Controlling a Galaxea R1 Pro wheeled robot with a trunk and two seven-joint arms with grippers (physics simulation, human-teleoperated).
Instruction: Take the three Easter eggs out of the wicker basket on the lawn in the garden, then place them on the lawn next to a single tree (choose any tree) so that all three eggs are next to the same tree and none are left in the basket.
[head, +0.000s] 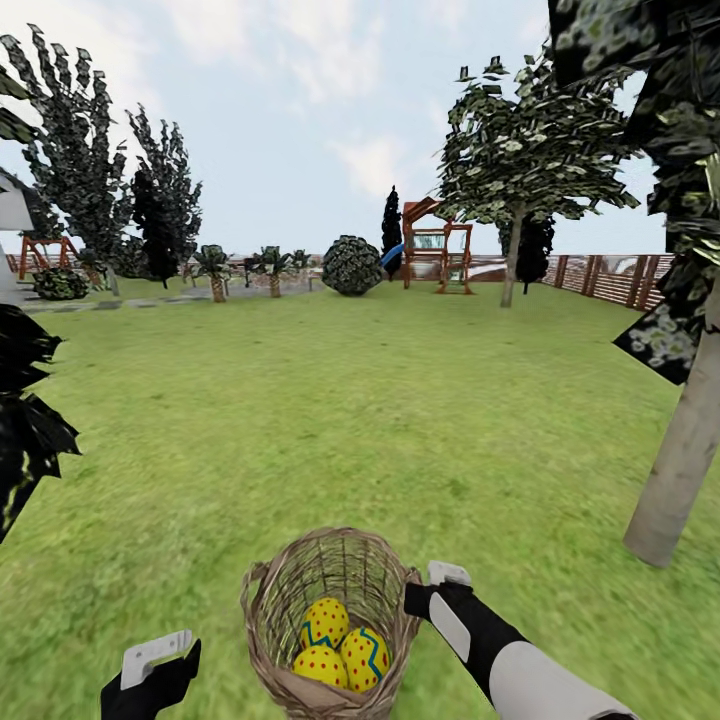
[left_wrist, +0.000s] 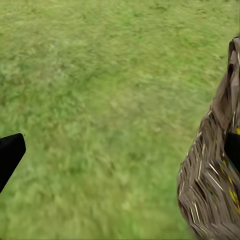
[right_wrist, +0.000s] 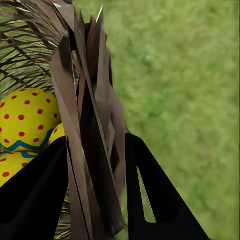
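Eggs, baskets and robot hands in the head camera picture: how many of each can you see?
Easter eggs, in the basket: 3
Wicker basket: 1
Grippers, left gripper and right gripper: 2
Total: 6

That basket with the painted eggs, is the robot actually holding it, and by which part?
Yes. The right gripper pinches the basket by its rim wall, one finger inside near the eggs, one outside. The left gripper holds nothing.
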